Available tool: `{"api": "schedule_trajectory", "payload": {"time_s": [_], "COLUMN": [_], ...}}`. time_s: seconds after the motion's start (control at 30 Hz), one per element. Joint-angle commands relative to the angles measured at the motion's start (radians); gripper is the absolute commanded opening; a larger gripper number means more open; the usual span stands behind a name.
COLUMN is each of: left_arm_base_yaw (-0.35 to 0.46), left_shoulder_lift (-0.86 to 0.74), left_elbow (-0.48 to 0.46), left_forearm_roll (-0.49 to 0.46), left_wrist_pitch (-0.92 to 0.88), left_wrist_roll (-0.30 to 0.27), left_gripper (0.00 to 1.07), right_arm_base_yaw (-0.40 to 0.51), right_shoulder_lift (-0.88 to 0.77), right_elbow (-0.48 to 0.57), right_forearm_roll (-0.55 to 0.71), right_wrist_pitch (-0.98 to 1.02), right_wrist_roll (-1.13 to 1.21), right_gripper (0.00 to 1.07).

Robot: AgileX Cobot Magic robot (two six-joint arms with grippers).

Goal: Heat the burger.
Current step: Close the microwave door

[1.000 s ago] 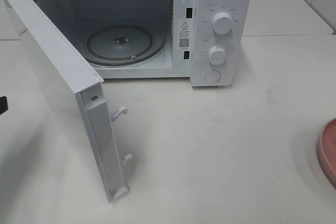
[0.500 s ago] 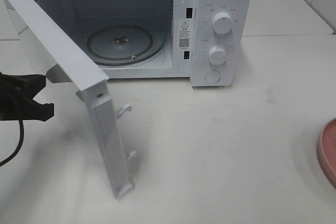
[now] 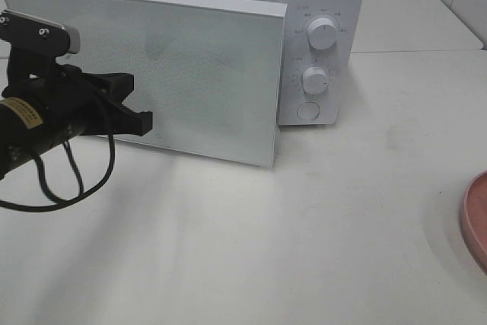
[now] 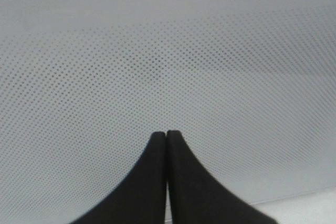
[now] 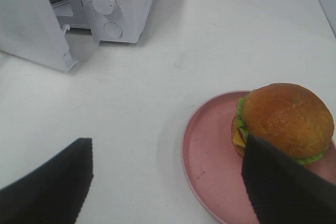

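The burger (image 5: pixel 286 119), with its golden-brown bun, green lettuce and yellow cheese, sits on a pink plate (image 5: pixel 210 166) in the right wrist view. My right gripper (image 5: pixel 167 145) hovers open above the table, one finger overlapping the burger's near edge, holding nothing. The white microwave (image 3: pixel 319 36) stands at the back of the table. Its door (image 3: pixel 190 74) is swung most of the way shut and hides the inside. My left gripper (image 3: pixel 141 121) is shut, its tips (image 4: pixel 167 135) against the door's dotted outer face.
Only the rim of the pink plate (image 3: pixel 475 218) shows at the right edge of the high view. Two knobs (image 3: pixel 323 34) and a round button are on the microwave's panel. A black cable hangs under the left arm.
The left arm has swept in from the left, and the microwave door has swung from wide open to nearly shut. The right gripper stays open.
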Motion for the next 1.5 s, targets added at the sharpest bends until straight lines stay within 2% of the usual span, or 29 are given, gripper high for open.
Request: {"api": "schedule_trajectory", "payload": {"time_s": [0.03,0.1,0.2,0.27,0.4,0.57,0.67,0.73,0.77,0.83,1.0,1.33,1.5], "left_arm_base_yaw": [-0.03,-0.063,-0.073,-0.103,-0.123,-0.147,-0.147,-0.147,-0.147,-0.147,-0.146,-0.141,-0.138], "left_shoulder_lift": [0.018,0.052,0.065,0.11,0.144,0.21,0.216,0.246,0.246,0.266,0.285,0.296,0.317], "left_elbow": [-0.042,-0.095,-0.113,-0.18,-0.236,-0.34,-0.358,-0.422,-0.422,-0.472,-0.535,-0.57,-0.62], "left_forearm_roll": [-0.083,-0.16,-0.179,-0.215,-0.234,-0.318,-0.325,-0.371,-0.371,-0.402,-0.409,-0.405,-0.419], "left_wrist_pitch": [0.0,0.002,0.005,0.025,0.031,0.064,0.068,0.1,0.1,0.119,0.139,0.149,0.17], "left_wrist_roll": [0.039,0.058,0.058,0.06,0.07,0.138,0.148,0.156,0.156,0.192,0.238,0.24,0.245], "left_gripper": [0.0,0.0,0.0,0.0,0.0,0.0,0.0,0.0,0.0,0.0,0.0,0.0,0.0], "right_arm_base_yaw": [-0.009,-0.009,-0.009,-0.009,-0.009,-0.009,-0.009,-0.009,-0.009,-0.009,-0.009,-0.009,-0.009], "right_shoulder_lift": [-0.03,-0.03,-0.03,-0.03,-0.03,-0.03,-0.03,-0.03,-0.03,-0.03,-0.03,-0.03,-0.03], "right_elbow": [0.004,0.004,0.004,0.004,0.004,0.004,0.004,0.004,0.004,0.004,0.004,0.004,0.004], "right_forearm_roll": [-0.001,-0.001,-0.001,-0.001,-0.001,-0.001,-0.001,-0.001,-0.001,-0.001,-0.001,-0.001,-0.001], "right_wrist_pitch": [-0.013,-0.013,-0.013,-0.013,-0.013,-0.013,-0.013,-0.013,-0.013,-0.013,-0.013,-0.013,-0.013], "right_wrist_roll": [-0.009,-0.009,-0.009,-0.009,-0.009,-0.009,-0.009,-0.009,-0.009,-0.009,-0.009,-0.009,-0.009], "right_gripper": [0.76,0.76,0.76,0.76,0.76,0.76,0.76,0.75,0.75,0.75,0.75,0.75,0.75]}}
